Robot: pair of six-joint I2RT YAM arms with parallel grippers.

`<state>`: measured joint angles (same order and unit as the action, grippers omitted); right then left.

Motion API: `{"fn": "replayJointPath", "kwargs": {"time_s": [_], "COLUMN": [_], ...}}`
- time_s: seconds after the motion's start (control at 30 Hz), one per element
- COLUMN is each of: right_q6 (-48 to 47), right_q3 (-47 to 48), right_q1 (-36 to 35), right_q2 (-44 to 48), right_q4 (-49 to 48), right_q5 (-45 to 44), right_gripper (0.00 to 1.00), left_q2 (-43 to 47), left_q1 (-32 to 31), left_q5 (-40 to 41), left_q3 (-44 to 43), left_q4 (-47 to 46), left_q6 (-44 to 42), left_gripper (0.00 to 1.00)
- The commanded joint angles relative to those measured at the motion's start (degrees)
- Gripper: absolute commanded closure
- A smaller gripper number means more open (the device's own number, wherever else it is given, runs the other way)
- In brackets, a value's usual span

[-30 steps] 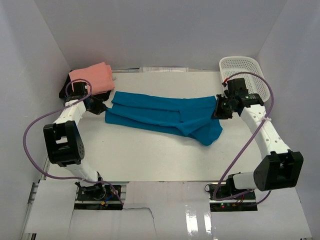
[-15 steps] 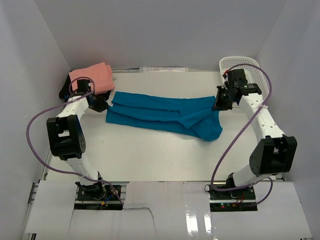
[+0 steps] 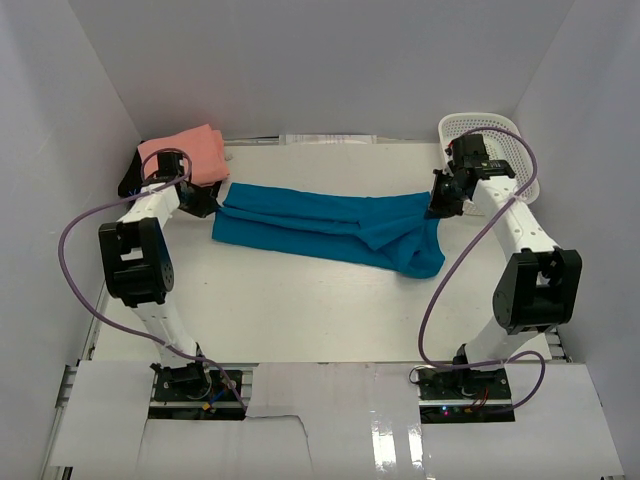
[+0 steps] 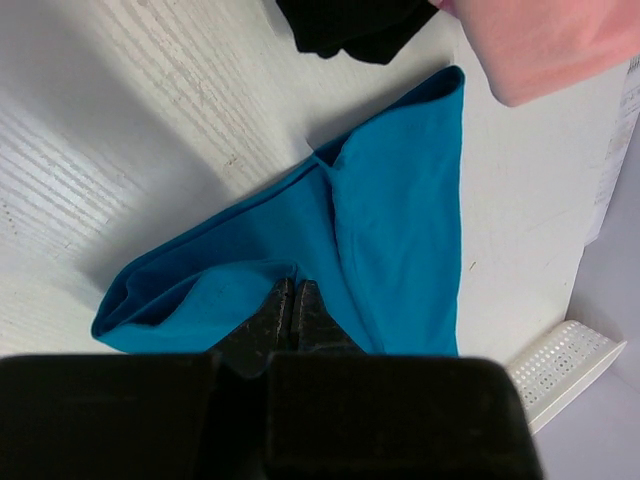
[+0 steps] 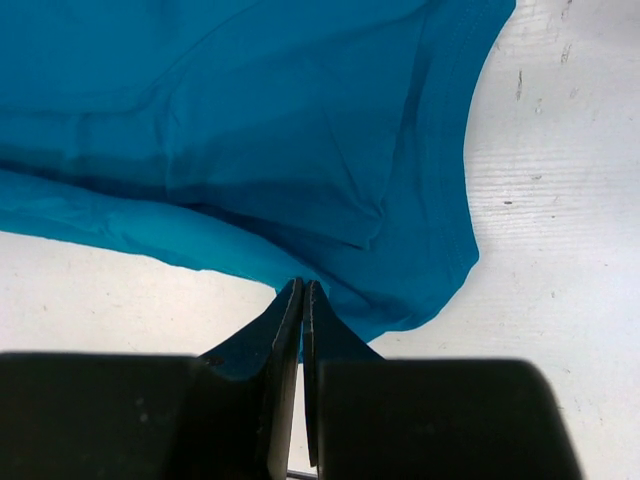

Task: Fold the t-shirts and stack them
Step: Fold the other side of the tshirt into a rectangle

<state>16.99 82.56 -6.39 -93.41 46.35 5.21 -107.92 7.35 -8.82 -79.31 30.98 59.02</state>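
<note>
A teal t-shirt (image 3: 320, 225) lies folded into a long band across the table's middle. My left gripper (image 3: 207, 203) is at its left end. In the left wrist view that gripper (image 4: 295, 283) is shut, its tips pinching a fold of the teal cloth (image 4: 400, 200). My right gripper (image 3: 437, 205) is at the band's right end. In the right wrist view it (image 5: 302, 285) is shut on the shirt's near edge (image 5: 250, 120). A salmon-pink t-shirt (image 3: 185, 155) sits folded in the back left corner, and its edge (image 4: 550, 45) shows in the left wrist view.
A white mesh basket (image 3: 495, 135) stands at the back right, close behind the right arm, and its corner (image 4: 560, 365) shows in the left wrist view. Something black (image 4: 345, 25) lies under the pink shirt. White walls enclose the table on three sides.
Both arms have reached farther toward the back of the table, and the teal t-shirt has shifted slightly backward with them. Both grippers stayed shut.
</note>
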Motion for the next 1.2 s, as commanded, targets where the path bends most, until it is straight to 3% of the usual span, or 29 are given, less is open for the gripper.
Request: {"fn": "replayJointPath", "kwargs": {"time_s": [0.0,1.17], "right_q6": [0.85,2.17], "right_q3": [3.21,24.39], "right_q1": [0.59,2.17], "right_q2": [-0.98,-24.98], "right_q4": [-2.05,-2.31], "right_q5": [-0.91,0.32], "right_gripper": [0.92,0.92], "left_q2": [-0.62,-8.09], "left_q1": [-0.06,0.03], "left_q5": [0.73,0.21], "left_q3": [-2.78,-9.54], "left_q4": [1.01,2.15], "left_q6": [0.57,1.09], "left_gripper": [1.0,1.0]}}
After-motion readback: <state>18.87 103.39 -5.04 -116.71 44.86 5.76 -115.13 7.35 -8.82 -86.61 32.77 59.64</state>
